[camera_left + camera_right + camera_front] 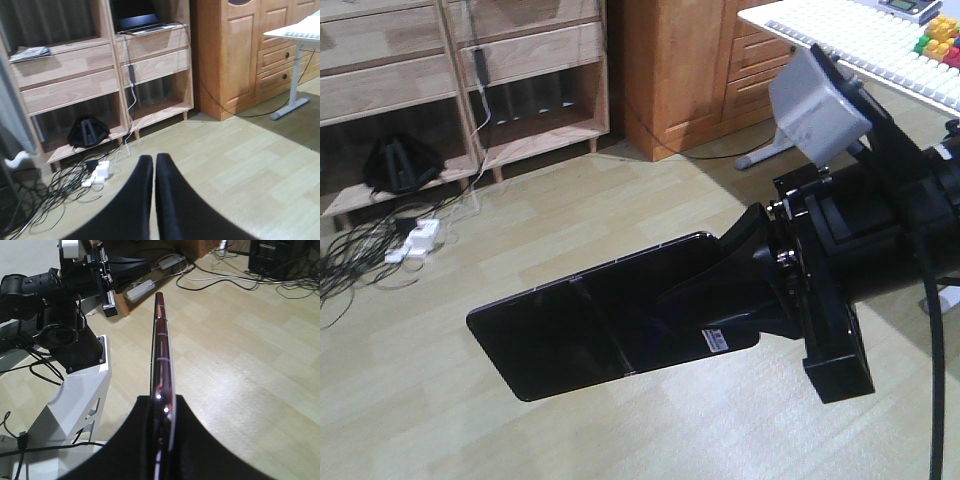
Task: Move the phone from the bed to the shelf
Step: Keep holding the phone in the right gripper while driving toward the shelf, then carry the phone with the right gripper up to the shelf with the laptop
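Observation:
My right gripper (725, 285) is shut on the phone (575, 335), a glossy black slab held out on edge over the floor with a white sticker by the fingers. In the right wrist view the phone (161, 340) shows edge-on with a pinkish rim, clamped between the black fingers (190, 440). My left gripper (154, 159) is shut with nothing in it, pointing at the floor before the shelf (65, 92), a pale wooden unit that also shows in the front view as the shelf (535, 55). The bed is out of view.
A laptop (142, 22) lies on the upper shelf plank and a black bag (87, 131) on the bottom one. Cables and white power strips (97, 172) litter the floor. An orange-brown cabinet (225, 55) and a white table (295, 35) stand to the right.

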Controlling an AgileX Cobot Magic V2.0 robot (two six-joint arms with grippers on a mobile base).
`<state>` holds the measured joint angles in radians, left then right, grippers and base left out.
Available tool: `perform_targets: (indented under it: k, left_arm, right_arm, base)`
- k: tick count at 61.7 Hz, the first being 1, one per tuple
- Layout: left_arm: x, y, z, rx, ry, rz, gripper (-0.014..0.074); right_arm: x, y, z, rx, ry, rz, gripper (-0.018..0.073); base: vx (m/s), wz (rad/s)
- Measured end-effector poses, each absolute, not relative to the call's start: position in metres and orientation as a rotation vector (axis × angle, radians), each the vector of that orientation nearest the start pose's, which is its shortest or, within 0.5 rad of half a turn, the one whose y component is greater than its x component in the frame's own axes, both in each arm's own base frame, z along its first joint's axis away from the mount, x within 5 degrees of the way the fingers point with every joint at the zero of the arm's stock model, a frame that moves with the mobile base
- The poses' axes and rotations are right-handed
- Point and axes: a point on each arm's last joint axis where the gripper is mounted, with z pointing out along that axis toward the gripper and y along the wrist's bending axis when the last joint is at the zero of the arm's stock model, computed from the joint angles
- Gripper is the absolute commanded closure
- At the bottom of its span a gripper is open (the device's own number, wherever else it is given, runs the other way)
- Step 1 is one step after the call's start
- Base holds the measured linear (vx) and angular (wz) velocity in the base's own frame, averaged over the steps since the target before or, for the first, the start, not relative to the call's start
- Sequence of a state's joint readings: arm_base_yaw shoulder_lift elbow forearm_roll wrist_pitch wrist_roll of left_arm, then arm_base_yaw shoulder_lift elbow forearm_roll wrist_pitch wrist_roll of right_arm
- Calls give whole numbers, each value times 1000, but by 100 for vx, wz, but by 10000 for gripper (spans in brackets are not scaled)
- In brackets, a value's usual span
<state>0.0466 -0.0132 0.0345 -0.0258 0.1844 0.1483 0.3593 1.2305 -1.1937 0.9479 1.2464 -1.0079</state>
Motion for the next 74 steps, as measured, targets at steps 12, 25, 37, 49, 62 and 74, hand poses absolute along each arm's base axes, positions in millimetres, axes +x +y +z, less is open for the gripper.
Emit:
perform_targets:
  k: [12,25,37,49,62,74]
  left_arm:
    - [56,2,185,68,1689,123,595]
    - [56,2,185,68,1689,123,595]
    - [56,2,185,68,1689,123,595]
    - [56,2,185,68,1689,123,595]
    - [56,2,185,68,1689,123,595]
    - [56,2,185,68,1689,123,595]
  right_arm:
    - [184,144,388,-1336,1902,997,561]
    - [184,144,388,-1336,1902,997,561]
    - [184,144,388,-1336,1902,998,561]
    - [184,144,388,-1336,1902,998,561]
    - [184,144,388,-1336,1902,998,561]
    - [184,144,388,-1336,1902,998,561]
  base:
    - [37,-15]
    - [37,-13]
    - [38,-14]
    - [38,-12]
    - [39,-8]
    - [39,-2]
